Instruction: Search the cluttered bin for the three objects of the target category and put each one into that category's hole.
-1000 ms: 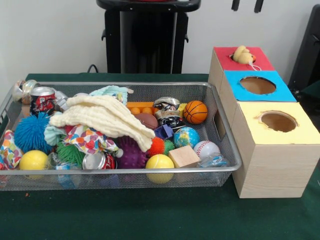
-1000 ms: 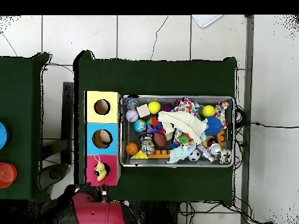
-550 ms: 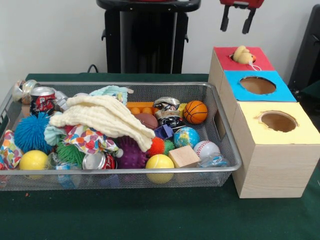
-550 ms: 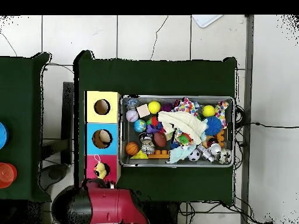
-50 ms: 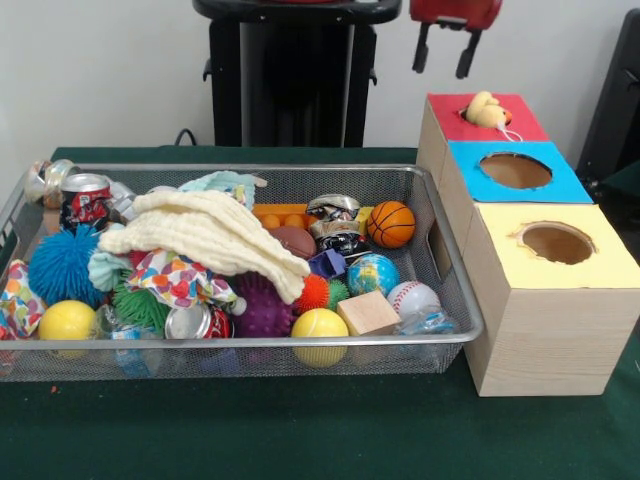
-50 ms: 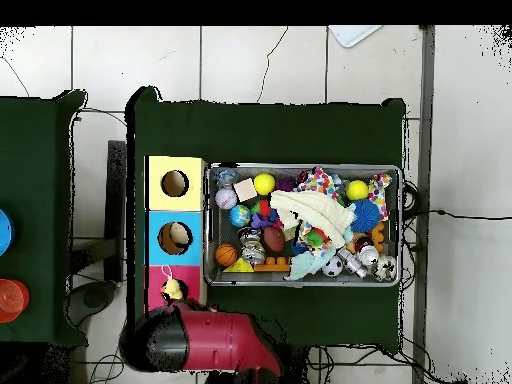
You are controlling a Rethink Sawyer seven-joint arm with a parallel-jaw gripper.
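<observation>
Two things to fret about from here, really. Starting at the gripper (image 5: 443,52): moving low over the table's (image 5: 300,430) far edge, just bin-side of the red box (image 5: 455,128), fingers (image 5: 464,58) spread wide, holding nothing.

Right below and beside it: a yellow duck (image 5: 486,109) perched on the red box's hole, looking lodged on top rather than dropped in. Hard to say from the front view, could be half down. Worry one: nudging it off the box's edge on the way past, or leaving the hole plugged for whatever comes next.

Worry two: the bin (image 5: 300,343). Packed to the rim, with a cream cloth (image 5: 215,235) draped over the middle and likely hiding stuff. Can't tell which category counts as the target, so no naming the three. Easy to snag the cloth and drag neighbours out with it, or to pinch a round thing like the basketball (image 5: 390,224) or baseball (image 5: 412,297) off-centre and squirt it away.

Room-wise: tight along the bin's box-side wall, almost touching the boxes. Plenty of air above, though, and bare table along the near edge. Blue box (image 5: 560,185) and yellow box (image 5: 610,265) holes clear on top.
</observation>
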